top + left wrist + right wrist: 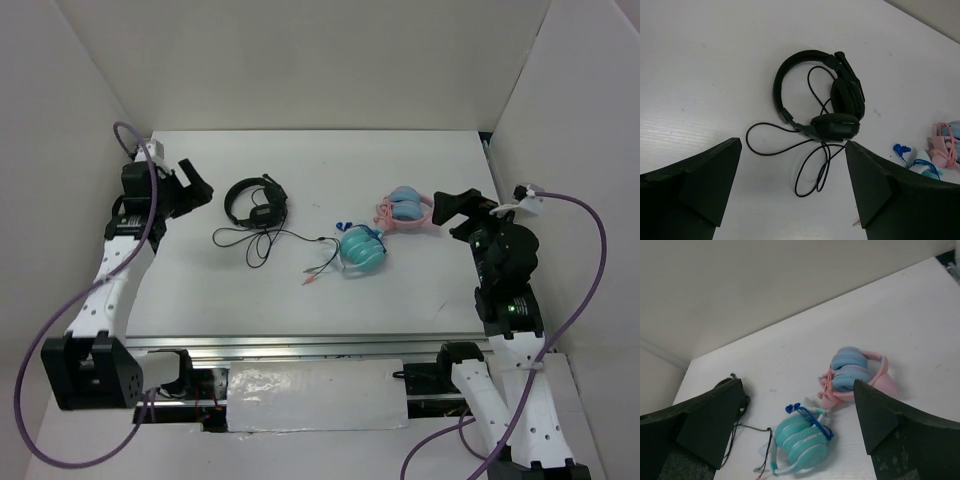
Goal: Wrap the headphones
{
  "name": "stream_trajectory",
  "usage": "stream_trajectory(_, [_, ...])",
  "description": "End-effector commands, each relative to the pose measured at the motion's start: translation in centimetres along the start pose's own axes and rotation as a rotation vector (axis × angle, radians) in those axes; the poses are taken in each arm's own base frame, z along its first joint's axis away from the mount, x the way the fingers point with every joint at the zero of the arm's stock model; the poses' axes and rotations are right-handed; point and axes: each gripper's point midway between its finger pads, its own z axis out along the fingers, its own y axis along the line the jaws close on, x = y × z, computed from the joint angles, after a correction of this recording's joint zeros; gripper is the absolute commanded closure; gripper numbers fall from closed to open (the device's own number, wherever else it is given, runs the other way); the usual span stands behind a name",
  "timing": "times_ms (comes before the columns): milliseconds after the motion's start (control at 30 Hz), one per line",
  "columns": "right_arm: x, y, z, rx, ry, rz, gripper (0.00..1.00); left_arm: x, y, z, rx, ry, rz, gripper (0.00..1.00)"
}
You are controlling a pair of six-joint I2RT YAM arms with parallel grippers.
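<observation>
The black headphones [256, 203] lie folded on the white table at centre left, earcups together, their thin black cable [262, 241] trailing loose in loops toward the front and right. In the left wrist view the headphones [830, 100] lie ahead of the fingers and the cable [812, 170] loops between them. My left gripper [192, 186] is open and empty, held left of the headphones. My right gripper [462, 207] is open and empty at the right, above the table. In the right wrist view only a bit of the black headphones [742, 402] shows behind the left finger.
Teal headphones [361, 248] with a blue cable lie right of centre, also in the right wrist view [802, 442]. Pink-and-blue headphones [405, 211] lie just behind them, near my right gripper, also in the right wrist view [852, 372]. White walls enclose the table on three sides.
</observation>
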Motion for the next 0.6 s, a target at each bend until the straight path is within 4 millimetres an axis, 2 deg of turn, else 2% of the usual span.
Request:
stream_trajectory(0, [0.7, 3.2, -0.4, -0.188, 0.056, -0.074, 0.00, -1.9, -2.2, 3.3, 0.139, 0.008, 0.095, 0.01])
stream_trajectory(33, [1.2, 3.2, -0.1, -0.191, 0.074, -0.077, 0.00, -1.8, -1.9, 4.4, 0.132, 0.034, 0.118, 0.01])
stream_trajectory(67, [1.5, 3.5, -0.2, -0.208, 0.091, -0.082, 0.00, -0.2, -0.9, 6.6, 0.108, 0.104, 0.125, 0.01])
stream_trajectory(100, [1.6, 3.3, 0.0, -0.201, 0.099, -0.089, 0.00, -1.1, -1.6, 7.4, 0.132, 0.105, 0.145, 0.01])
stream_trajectory(133, [2.3, 3.0, 0.3, -0.190, 0.127, -0.089, 0.00, -0.9, -1.5, 8.4, 0.135, 0.129, 0.168, 0.01])
stream_trajectory(167, [2.0, 3.0, 0.3, -0.178, 0.125, -0.089, 0.00, -0.2, -1.2, 10.4, 0.139, 0.177, 0.179, 0.01])
stream_trajectory(233, [2.5, 2.8, 0.5, -0.172, 0.150, -0.098, 0.00, 0.7, -2.0, 11.8, 0.197, 0.229, 0.209, 0.01])
stream_trajectory(300, [3.0, 2.6, 0.7, -0.167, 0.171, -0.105, 0.00, 1.6, -1.7, 14.1, 0.194, 0.260, 0.241, 0.01])
stream_trajectory(333, [3.2, 2.5, 0.8, -0.163, 0.179, -0.106, 0.00, 3.2, -1.0, 15.8, 0.148, 0.297, 0.264, 0.01])
stream_trajectory(367, [3.4, 2.2, 1.0, -0.156, 0.188, -0.113, 0.00, 2.8, -1.3, 16.6, 0.127, 0.291, 0.285, 0.01])
stream_trajectory(400, [3.6, 2.1, 1.2, -0.150, 0.192, -0.115, 0.00, 3.9, -0.4, 17.0, 0.071, 0.338, 0.313, 0.01])
stream_trajectory(433, [3.8, 2.0, 1.2, -0.150, 0.195, -0.115, 0.00, 5.4, 0.5, 18.3, 0.038, 0.381, 0.319, 0.01])
stream_trajectory(467, [4.1, 1.9, 1.3, -0.149, 0.205, -0.117, 0.00, 4.9, 0.6, 19.0, 0.019, 0.375, 0.323, 0.01])
stream_trajectory(567, [4.3, 1.7, 1.4, -0.137, 0.209, -0.118, 0.00, 6.3, 1.9, 20.5, -0.027, 0.413, 0.306, 0.01])
